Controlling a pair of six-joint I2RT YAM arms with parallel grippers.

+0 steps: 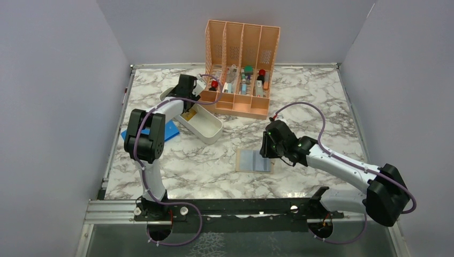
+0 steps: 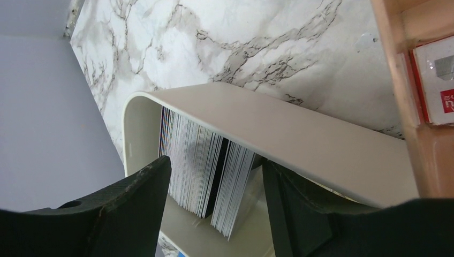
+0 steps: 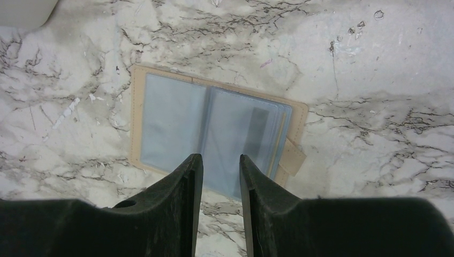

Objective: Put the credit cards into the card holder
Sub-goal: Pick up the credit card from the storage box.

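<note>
The credit cards point(image 2: 201, 163) stand on edge as a thick stack inside the white oblong tray point(image 2: 278, 123). My left gripper point(image 2: 217, 168) is open, with one finger on each side of the stack and nothing held. In the top view it point(image 1: 188, 108) reaches into the tray point(image 1: 211, 131). The card holder point(image 3: 214, 126) lies open on the marble, tan with clear sleeves and its strap to the right. My right gripper point(image 3: 220, 158) hovers over its near edge, jaws a little apart and empty. In the top view the holder point(image 1: 251, 160) lies just left of that gripper point(image 1: 267, 151).
An orange slotted rack point(image 1: 241, 69) with small items stands at the back, close behind the tray. A large blue flat sheet point(image 1: 168, 131) lies left of the tray under the left arm. Grey walls enclose the table on three sides.
</note>
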